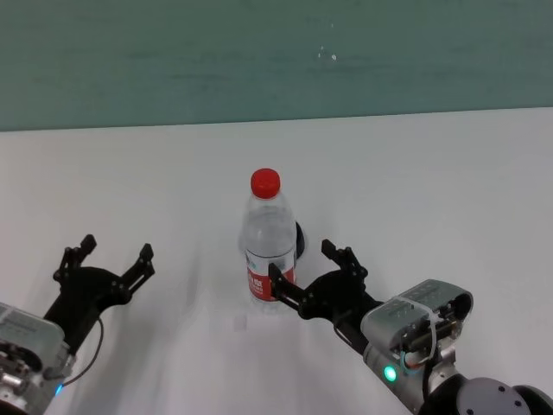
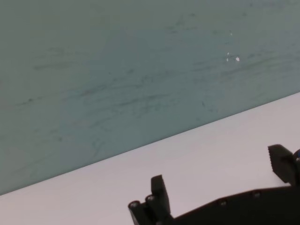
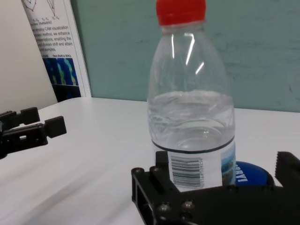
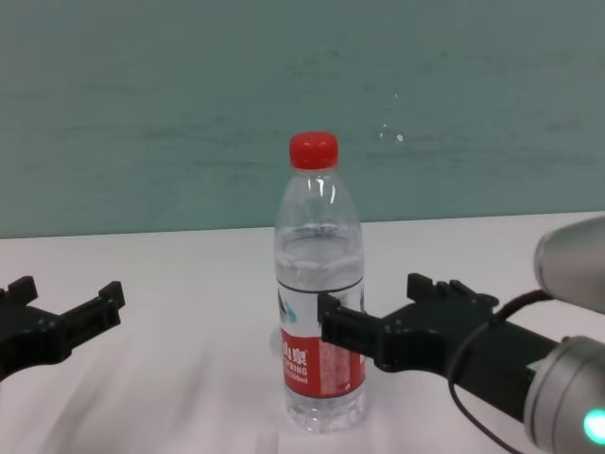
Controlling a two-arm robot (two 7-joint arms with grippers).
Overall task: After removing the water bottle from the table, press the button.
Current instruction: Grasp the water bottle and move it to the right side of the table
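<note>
A clear plastic water bottle (image 1: 266, 242) with a red cap stands upright near the middle of a plain white worktop (image 1: 432, 190). It is mostly full, so it likely has some weight low down but could still tip if nudged near the top. Its thin walls will probably flex under a hard squeeze, and the smooth plastic may be slippery. The labelled lower section looks like the best place to hold it, since the paper wrap gives more grip and the hold sits close to the water's weight.

Directly behind the bottle, almost hidden by it, sits a blue-domed button (image 3: 248, 172) on a black base; only a sliver shows from the robot's head.

The right gripper (image 1: 307, 272) reaches forward low over the worktop, level with the label. Its jaws are open, one finger beside the label on the near left and the other off to the bottle's right. Whether either finger already touches the plastic is hard to tell from these angles. The bottle is not yet gripped.

The left gripper (image 1: 108, 259) hovers well to the left, away from the bottle, its jaws also spread open and holding nothing.
</note>
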